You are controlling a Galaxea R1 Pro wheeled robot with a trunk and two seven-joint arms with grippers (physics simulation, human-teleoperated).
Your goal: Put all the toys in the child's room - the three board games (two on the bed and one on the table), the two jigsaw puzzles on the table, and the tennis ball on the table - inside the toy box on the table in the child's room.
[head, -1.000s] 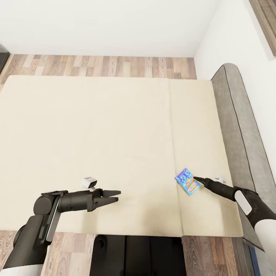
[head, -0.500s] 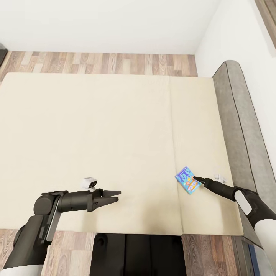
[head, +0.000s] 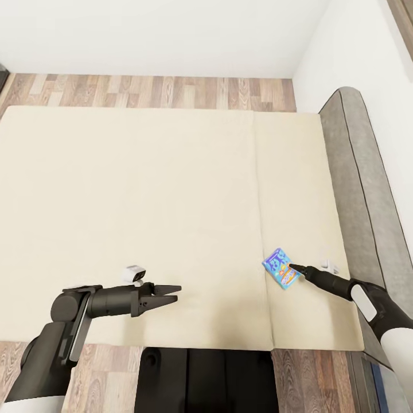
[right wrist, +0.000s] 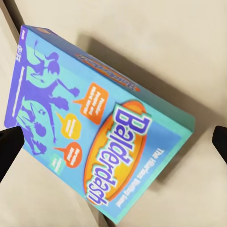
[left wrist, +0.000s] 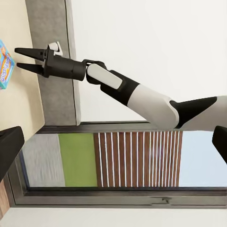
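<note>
A small blue board game [head: 281, 269] lies flat on the cream bed [head: 143, 201], just right of the mattress seam and near the front edge. In the right wrist view its lid [right wrist: 94, 137] reads "Balderdash". My right gripper [head: 293, 267] is at the box's right edge, open, with a fingertip [right wrist: 9, 151] on each side of the box and not closed on it. The left wrist view shows that gripper [left wrist: 18, 58] with its fingers spread beside the box [left wrist: 4, 66]. My left gripper [head: 171, 292] hovers open over the bed's front left part, holding nothing.
A grey padded headboard [head: 355, 172] runs along the bed's right side against the white wall. Wood-plank floor [head: 160, 92] lies beyond the bed's far edge. My dark base [head: 201, 381] stands at the bed's front edge. A window [left wrist: 118, 161] is seen past the headboard.
The head view has shifted slightly, so the bed sits a little higher in the picture. Both grippers and the blue box keep their places.
</note>
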